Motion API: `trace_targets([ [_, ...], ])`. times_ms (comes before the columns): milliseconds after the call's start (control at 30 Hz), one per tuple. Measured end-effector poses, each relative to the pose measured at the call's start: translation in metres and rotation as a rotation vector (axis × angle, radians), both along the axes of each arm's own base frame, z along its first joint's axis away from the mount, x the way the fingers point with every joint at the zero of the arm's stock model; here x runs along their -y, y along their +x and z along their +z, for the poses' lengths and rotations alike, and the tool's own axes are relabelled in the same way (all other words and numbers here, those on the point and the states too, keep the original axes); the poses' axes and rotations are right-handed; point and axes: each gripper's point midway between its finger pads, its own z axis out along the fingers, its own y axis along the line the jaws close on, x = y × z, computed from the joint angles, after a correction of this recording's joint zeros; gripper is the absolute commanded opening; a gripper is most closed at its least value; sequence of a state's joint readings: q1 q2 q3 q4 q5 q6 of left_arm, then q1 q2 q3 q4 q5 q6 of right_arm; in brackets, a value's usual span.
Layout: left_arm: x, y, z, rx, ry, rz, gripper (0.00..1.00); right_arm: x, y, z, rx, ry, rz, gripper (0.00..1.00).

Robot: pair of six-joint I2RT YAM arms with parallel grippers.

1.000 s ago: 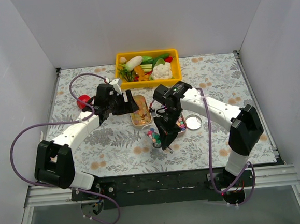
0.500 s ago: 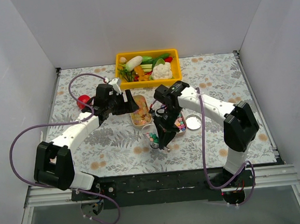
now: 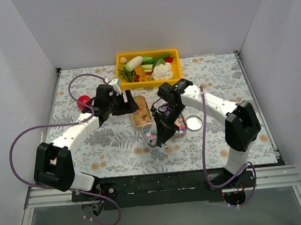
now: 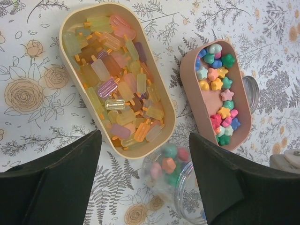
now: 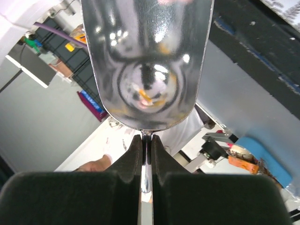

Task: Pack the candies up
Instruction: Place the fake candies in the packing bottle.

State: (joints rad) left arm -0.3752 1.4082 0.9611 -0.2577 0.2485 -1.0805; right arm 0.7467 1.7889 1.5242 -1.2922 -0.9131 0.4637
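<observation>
Enclosure and work surface, as observed.
Three plain white walls box in a table covered by a pale floral-print cloth. A black rail on an aluminium frame runs along the near edge. Lighting even, shadows soft.

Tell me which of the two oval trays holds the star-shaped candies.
The smaller pink tray; the larger beige tray beside it holds popsicle-shaped candies instead.

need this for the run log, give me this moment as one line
left pincer open by beige tray | right pincer shut on spoon | jar holds some candies
</observation>
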Motion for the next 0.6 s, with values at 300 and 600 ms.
trace_targets([
  [300,-0.001,0.001,0.0,0.002,0.003,0.005,0.76,0.002,-0.003,0.006,-0.121,0.032,-0.042,0.01],
  [600,-0.001,0.001,0.0,0.001,0.004,0.005,0.76,-0.002,0.008,0.021,-0.119,0.067,-0.071,0.01],
])
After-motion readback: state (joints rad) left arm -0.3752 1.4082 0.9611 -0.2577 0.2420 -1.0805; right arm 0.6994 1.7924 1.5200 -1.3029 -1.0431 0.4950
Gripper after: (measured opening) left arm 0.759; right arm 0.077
